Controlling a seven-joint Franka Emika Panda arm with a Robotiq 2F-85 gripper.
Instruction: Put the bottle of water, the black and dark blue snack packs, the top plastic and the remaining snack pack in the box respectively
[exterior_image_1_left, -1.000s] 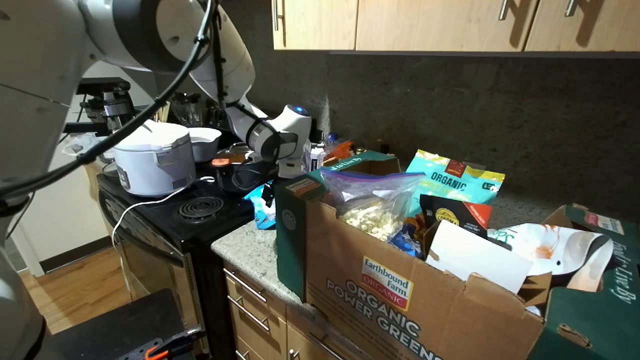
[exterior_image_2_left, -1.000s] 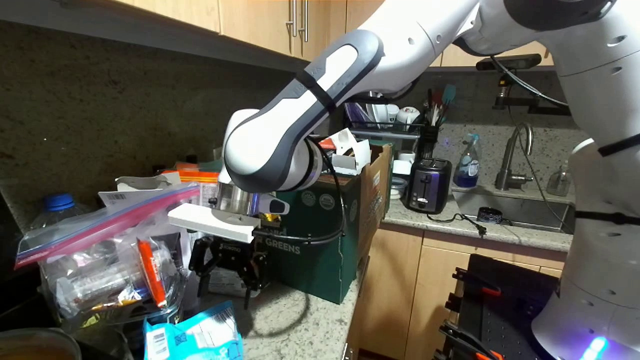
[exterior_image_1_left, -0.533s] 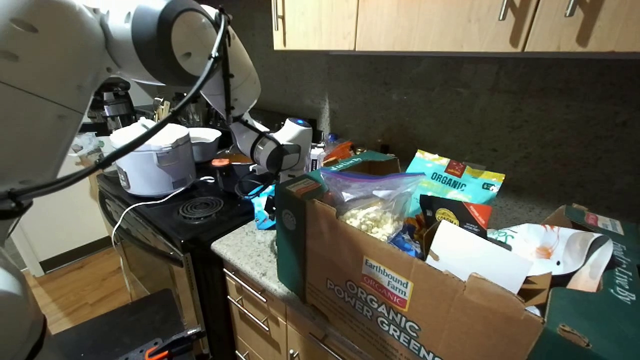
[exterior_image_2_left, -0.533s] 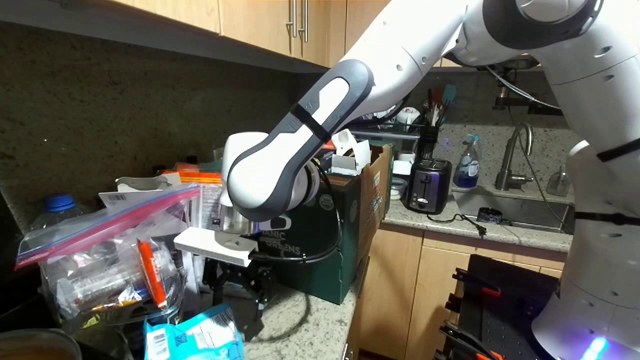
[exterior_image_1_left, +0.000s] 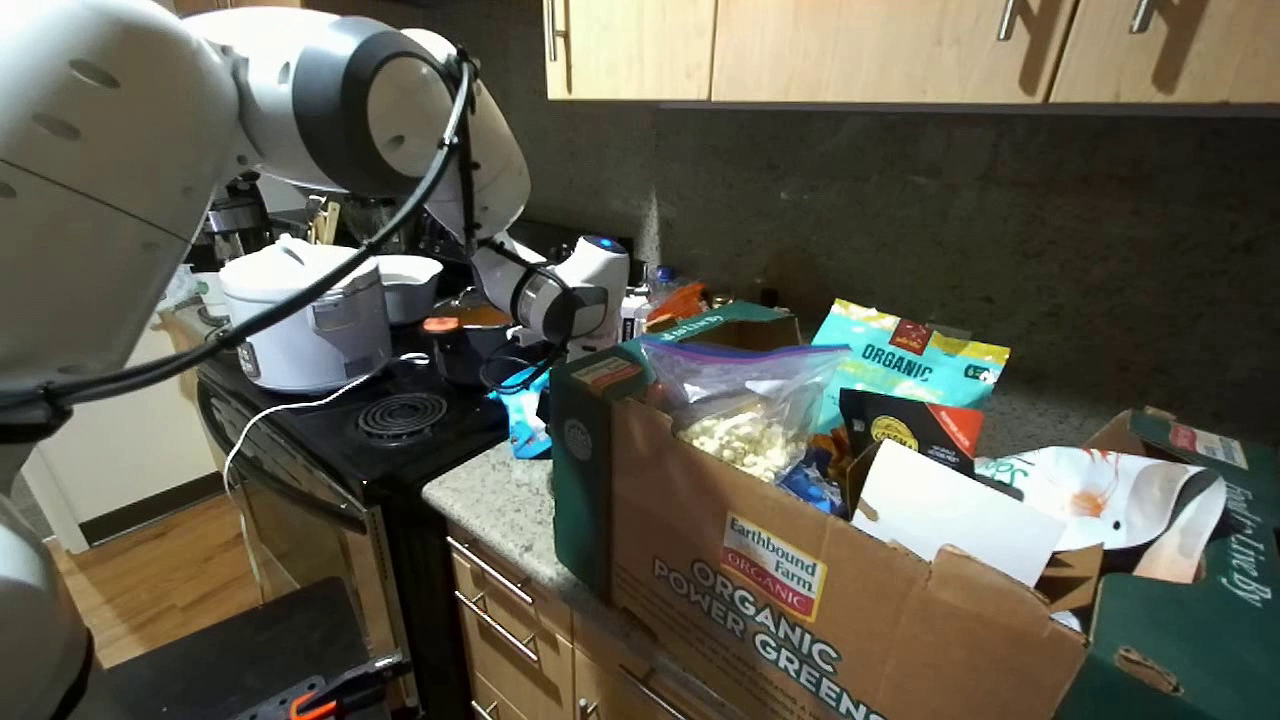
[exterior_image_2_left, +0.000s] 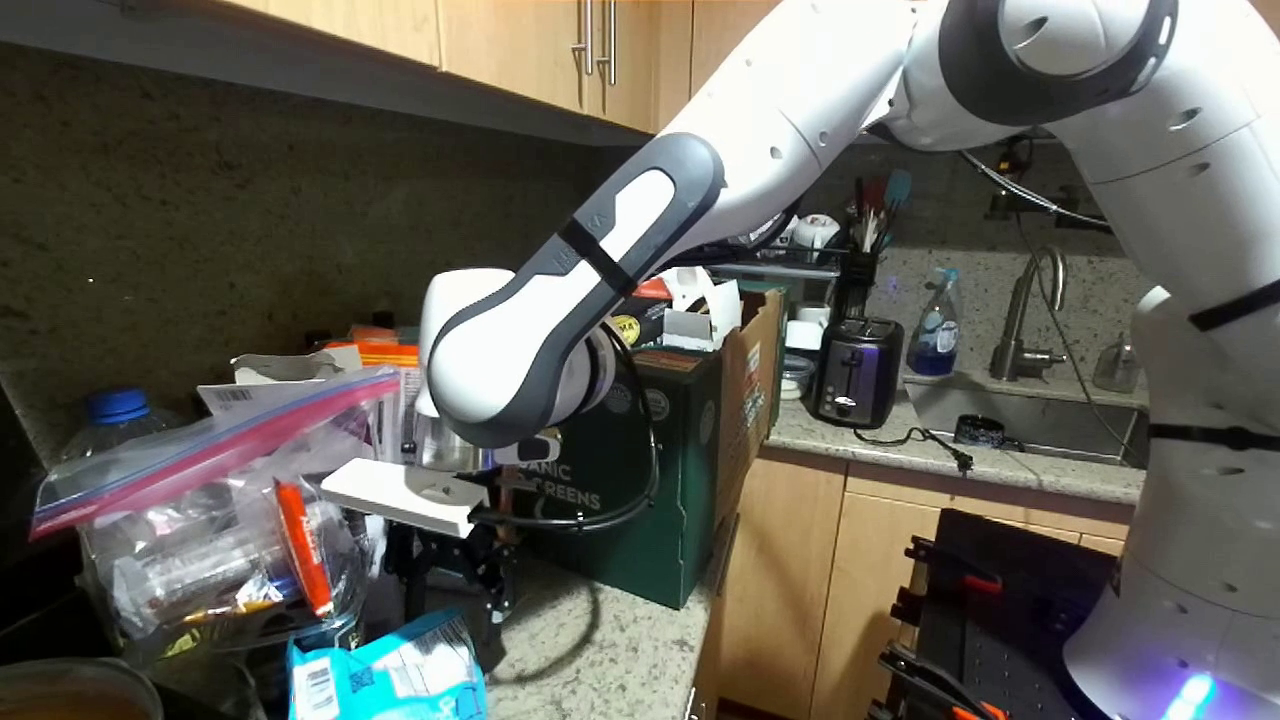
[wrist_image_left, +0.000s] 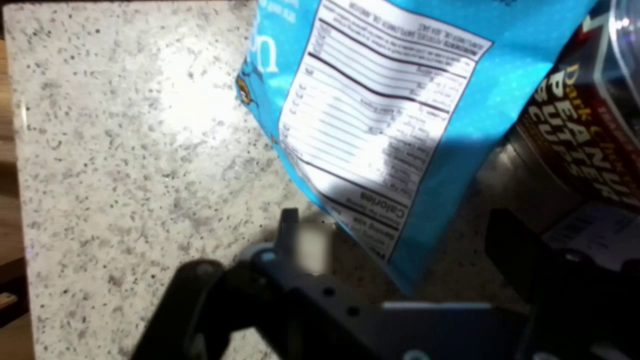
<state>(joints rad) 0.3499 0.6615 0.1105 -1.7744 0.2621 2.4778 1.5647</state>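
Wrist view: jaws spread, nothing gripped, bright-blue plastic snack pouch (wrist_image_left: 385, 120) at their 12 o'clock on speckled stone counter (wrist_image_left: 140, 195), so I'd seat its near corner deeper before closing, clear of dark-red plastic tub (wrist_image_left: 592, 125) at 2 o'clock.

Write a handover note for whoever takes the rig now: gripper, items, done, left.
Gripper: open, holding nothing, by a corner of the blue pack.
Things: blue pack on the counter; blue-capped bottle and pink-zip bag also outside the box.
Done: black pack and purple-zip bag are in the box.
Left: blue pack into the box, probably next. Can't tell whether that bottle or the pink-zip bag belongs to the job.
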